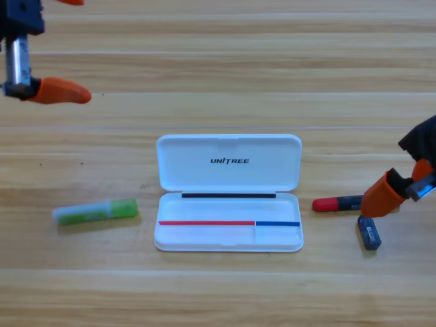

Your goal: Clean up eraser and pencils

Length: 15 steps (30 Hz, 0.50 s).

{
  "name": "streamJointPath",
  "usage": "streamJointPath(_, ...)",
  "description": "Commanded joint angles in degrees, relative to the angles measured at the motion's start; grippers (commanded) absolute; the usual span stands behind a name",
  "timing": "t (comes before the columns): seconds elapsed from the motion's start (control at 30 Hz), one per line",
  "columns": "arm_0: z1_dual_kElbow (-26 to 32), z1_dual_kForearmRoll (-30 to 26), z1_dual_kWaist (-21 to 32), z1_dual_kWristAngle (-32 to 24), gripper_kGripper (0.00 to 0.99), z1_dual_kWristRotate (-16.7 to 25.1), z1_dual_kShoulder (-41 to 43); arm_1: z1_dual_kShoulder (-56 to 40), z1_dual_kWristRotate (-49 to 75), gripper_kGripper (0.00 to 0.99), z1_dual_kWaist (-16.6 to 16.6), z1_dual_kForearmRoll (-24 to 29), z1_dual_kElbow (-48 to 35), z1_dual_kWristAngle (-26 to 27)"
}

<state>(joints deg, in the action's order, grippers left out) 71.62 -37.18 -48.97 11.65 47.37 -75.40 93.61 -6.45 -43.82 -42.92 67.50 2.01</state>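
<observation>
The pale-green pencil (95,212) with its bright green cap lies flat on the table, left of the open white case (228,240). My left gripper (67,46) hangs open in the top-left corner, far above that pencil, holding nothing. To the right of the case lies the black pencil (335,203) with the red cap. My right gripper (380,202) points down over its black body and hides its right part. The small dark eraser (368,232) lies just below that gripper, apart from the pencil.
The case's lid (228,162) lies folded back toward the far side, and nothing lies in its tray. Bare wooden table (225,293) surrounds the objects.
</observation>
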Motion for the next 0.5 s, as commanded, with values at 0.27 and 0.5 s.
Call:
streamJointPath(0.27,3.6,-8.6,20.1,-7.1,0.95,10.9,-18.6,17.2,-13.5,0.983,3.6,-0.7,2.3,-4.6)
streamJointPath(0.5,3.0,-9.7,24.0,-11.4,0.979,14.3,-26.1,22.8,-16.8,0.893,3.6,-0.2,3.8,-5.7)
